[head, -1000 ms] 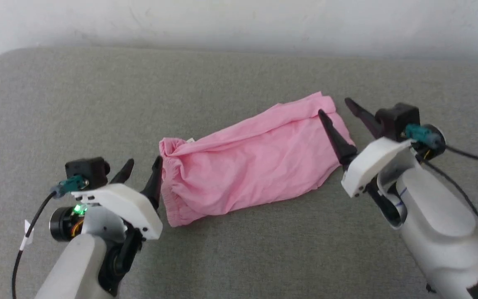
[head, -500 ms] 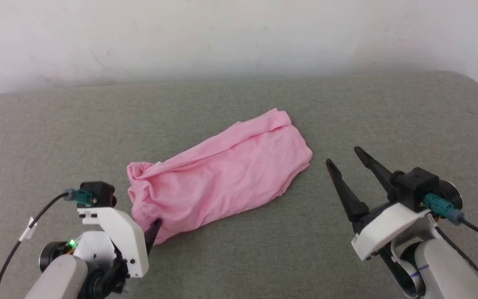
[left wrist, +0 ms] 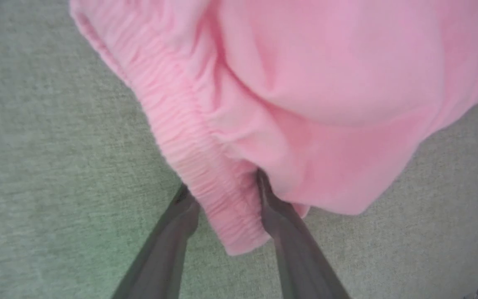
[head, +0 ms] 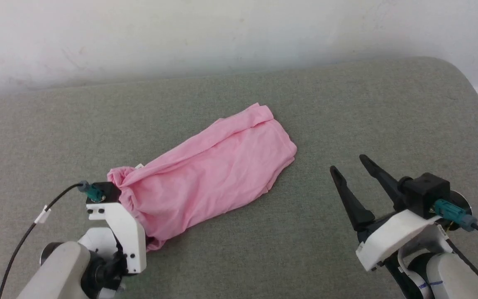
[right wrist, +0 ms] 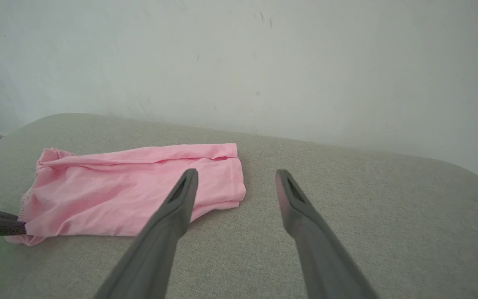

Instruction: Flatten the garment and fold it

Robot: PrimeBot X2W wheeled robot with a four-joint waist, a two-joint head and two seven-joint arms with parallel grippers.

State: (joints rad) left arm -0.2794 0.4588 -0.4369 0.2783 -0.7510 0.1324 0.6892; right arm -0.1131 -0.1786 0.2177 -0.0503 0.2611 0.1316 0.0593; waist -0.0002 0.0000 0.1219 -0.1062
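Note:
The light-pink garment lies as a long wrinkled strip, slanting from near left to far right on the grey cushion. My left gripper is down at the strip's near-left end. Its two fingers straddle the gathered elastic hem, one on each side, still apart. In the head view the white left wrist mount hides those fingers. My right gripper hovers open and holds nothing, well right of the garment's far-right end. In the right wrist view the garment lies ahead to the left of that gripper.
A white wall runs behind the cushion. The cushion's rounded right corner drops off toward a floor strip. Bare grey cushion spreads on all sides of the garment. Cables trail from both wrists.
The head camera has shifted. My left gripper went down onto the garment's near-left hem. My right gripper drew back from the right end, which it had reached over a second ago.

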